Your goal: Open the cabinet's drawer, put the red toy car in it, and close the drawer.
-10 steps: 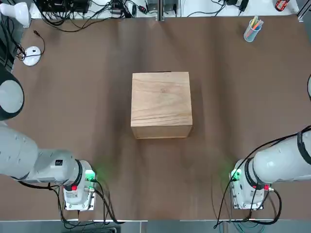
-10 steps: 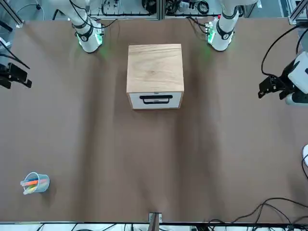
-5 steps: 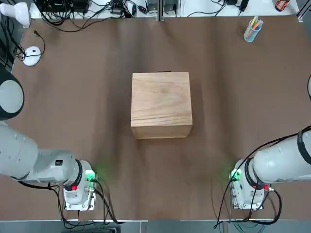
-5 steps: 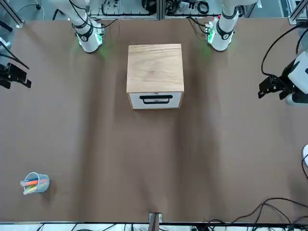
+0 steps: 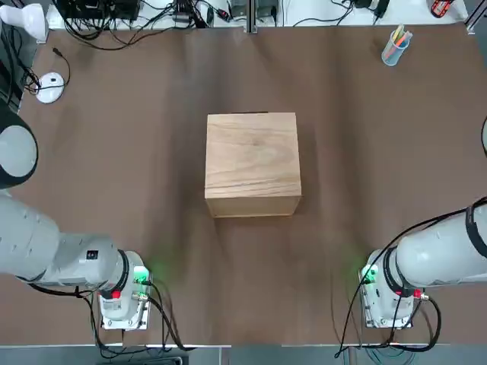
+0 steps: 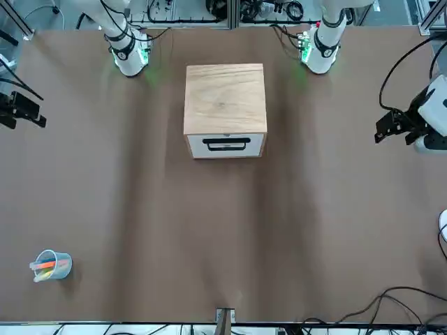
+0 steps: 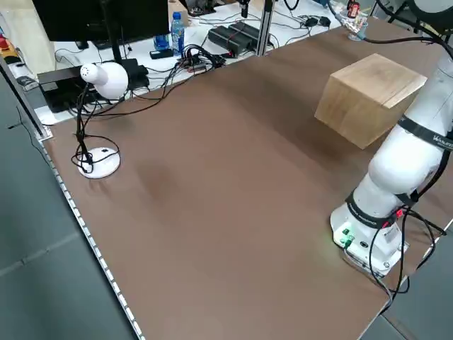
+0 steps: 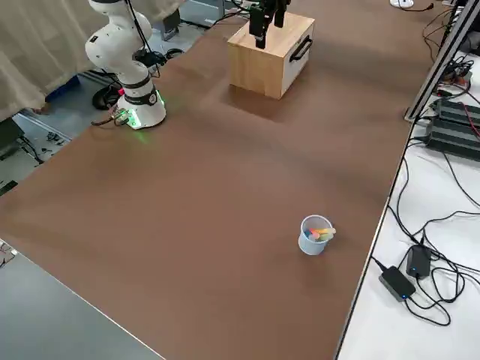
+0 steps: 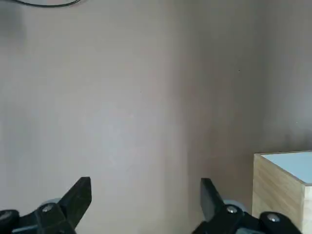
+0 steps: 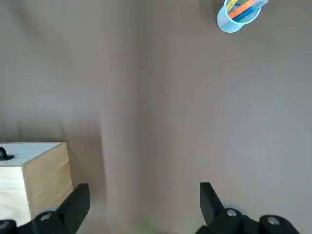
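Note:
The light-wood cabinet (image 5: 253,163) stands mid-table, its drawer (image 6: 225,145) shut flush and its dark handle (image 6: 226,144) turned away from the arms. The red toy car is nowhere in view. My left gripper (image 6: 392,128) hangs far out at the table's left side, open with nothing between its fingers (image 9: 80,195); only a corner of the cabinet (image 9: 282,190) shows in its wrist view. My right gripper (image 6: 22,112) hangs far out at the right side, also open and empty, its fingers (image 10: 209,200) above bare table beside the cabinet (image 10: 29,170).
A pale blue cup of coloured pens (image 5: 396,46) stands at the far right corner. A white lamp (image 7: 106,78) sits at the far left. Cables and boxes lie beyond the far edge. A small red item (image 5: 440,7) lies off the table there.

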You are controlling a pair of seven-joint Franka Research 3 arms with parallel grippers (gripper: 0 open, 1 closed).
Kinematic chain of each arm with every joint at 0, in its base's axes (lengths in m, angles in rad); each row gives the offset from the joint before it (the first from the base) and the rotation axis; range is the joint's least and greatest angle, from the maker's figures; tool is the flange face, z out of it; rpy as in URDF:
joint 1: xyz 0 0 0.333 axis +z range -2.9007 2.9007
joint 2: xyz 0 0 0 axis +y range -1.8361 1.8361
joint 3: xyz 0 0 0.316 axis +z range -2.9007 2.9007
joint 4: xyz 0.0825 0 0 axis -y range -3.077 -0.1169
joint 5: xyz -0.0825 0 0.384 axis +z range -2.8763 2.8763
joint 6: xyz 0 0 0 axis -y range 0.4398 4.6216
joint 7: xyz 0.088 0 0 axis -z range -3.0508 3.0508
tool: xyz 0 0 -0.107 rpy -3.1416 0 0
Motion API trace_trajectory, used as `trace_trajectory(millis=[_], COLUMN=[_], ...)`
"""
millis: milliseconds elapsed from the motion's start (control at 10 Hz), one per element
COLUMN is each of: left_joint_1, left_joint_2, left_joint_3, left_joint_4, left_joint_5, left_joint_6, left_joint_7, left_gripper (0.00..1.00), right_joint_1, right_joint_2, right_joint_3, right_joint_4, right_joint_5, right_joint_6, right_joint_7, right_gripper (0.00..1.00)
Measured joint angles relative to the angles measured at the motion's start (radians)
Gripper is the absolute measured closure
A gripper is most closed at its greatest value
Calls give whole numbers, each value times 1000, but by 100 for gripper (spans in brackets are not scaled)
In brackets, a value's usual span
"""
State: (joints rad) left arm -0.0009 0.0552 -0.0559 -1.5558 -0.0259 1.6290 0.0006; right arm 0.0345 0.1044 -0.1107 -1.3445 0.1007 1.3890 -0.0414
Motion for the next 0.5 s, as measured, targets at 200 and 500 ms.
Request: trace_trajectory(millis=[200,500], left_joint_1=[6,15], left_joint_2=[0,0], left_joint_3=[1,3], left_joint_4=[1,2], left_joint_5=[0,0], left_joint_6=[4,11], left_joint_7=[-1,-1], left_gripper=[1,1], right_joint_1=[0,0], right_joint_2=[0,0], right_joint_3=[0,7], right_joint_4=[-1,-2], right_joint_5=[-1,-32], right_joint_6=[0,0], right_joint_7=[0,0], right_gripper=[0,0])
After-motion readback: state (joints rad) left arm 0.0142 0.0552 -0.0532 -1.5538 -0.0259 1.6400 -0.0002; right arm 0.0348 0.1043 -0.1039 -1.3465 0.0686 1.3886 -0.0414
